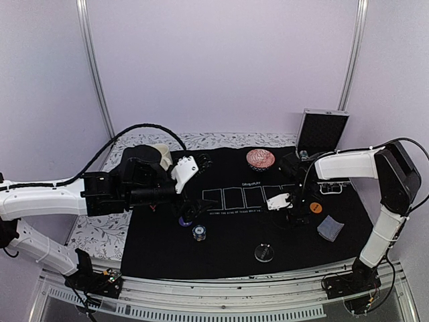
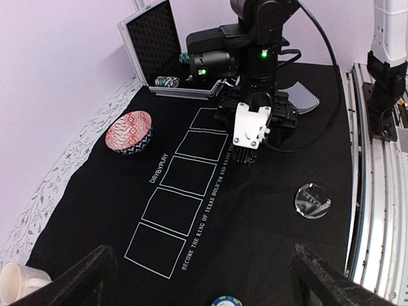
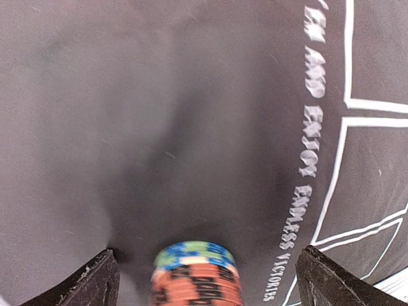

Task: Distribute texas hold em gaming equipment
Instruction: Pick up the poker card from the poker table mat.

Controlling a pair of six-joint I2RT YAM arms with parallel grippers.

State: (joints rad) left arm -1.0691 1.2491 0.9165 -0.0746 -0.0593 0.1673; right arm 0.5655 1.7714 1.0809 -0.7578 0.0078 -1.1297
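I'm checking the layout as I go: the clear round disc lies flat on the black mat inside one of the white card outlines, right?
Not inside one. The clear round disc lies flat on the black mat outside the white card outlines, beyond the printed line of text that runs along them, as the left wrist view shows.

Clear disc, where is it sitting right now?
Top view: the clear disc lies flat on the black mat near its front edge, right of centre, apart from the small chip stack to its left.
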